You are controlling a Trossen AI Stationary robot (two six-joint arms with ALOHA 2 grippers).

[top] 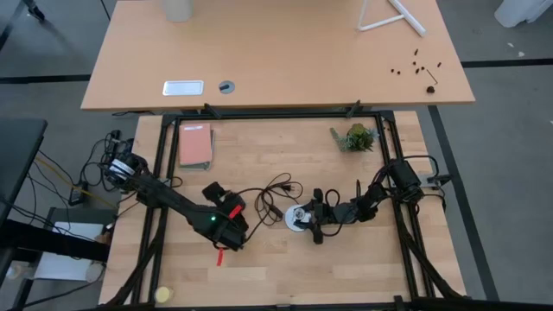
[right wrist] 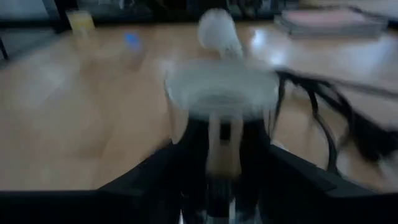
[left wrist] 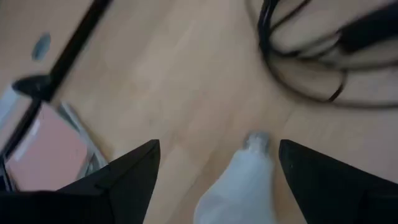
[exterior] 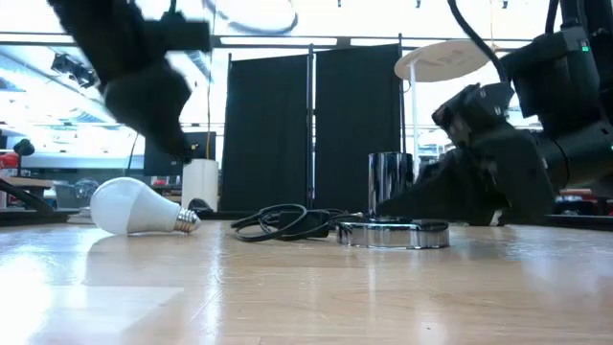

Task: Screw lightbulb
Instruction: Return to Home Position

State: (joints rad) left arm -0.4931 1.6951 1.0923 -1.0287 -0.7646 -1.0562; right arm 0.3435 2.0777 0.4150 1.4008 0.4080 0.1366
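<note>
1. The left end effector is released. Its two dark fingers are spread wide and hold nothing.
2. It hangs in the air just above the lightbulb and does not touch it.
3. The lightbulb is white and lies on its side on the wooden table. Its grey screw end points toward the black cord.
4. The cord lies in loose loops on the table, between the lightbulb and the round silver lamp base.
5. A shiny tube stands upright on the lamp base. The lightbulb is not in it; the two are apart.
6. The right end effector sits low over the table, right at the lamp base. I cannot tell if it is grasping the lamp base or has let go.
7. Farther out, a pink book lies near the back left of the table. A small green plant sits near the back right.
8. A little yellow thing lies at the front left corner.
9. Behind all this is a second table. A small white plate lies on it, and any writing on it is too small to read.
</note>
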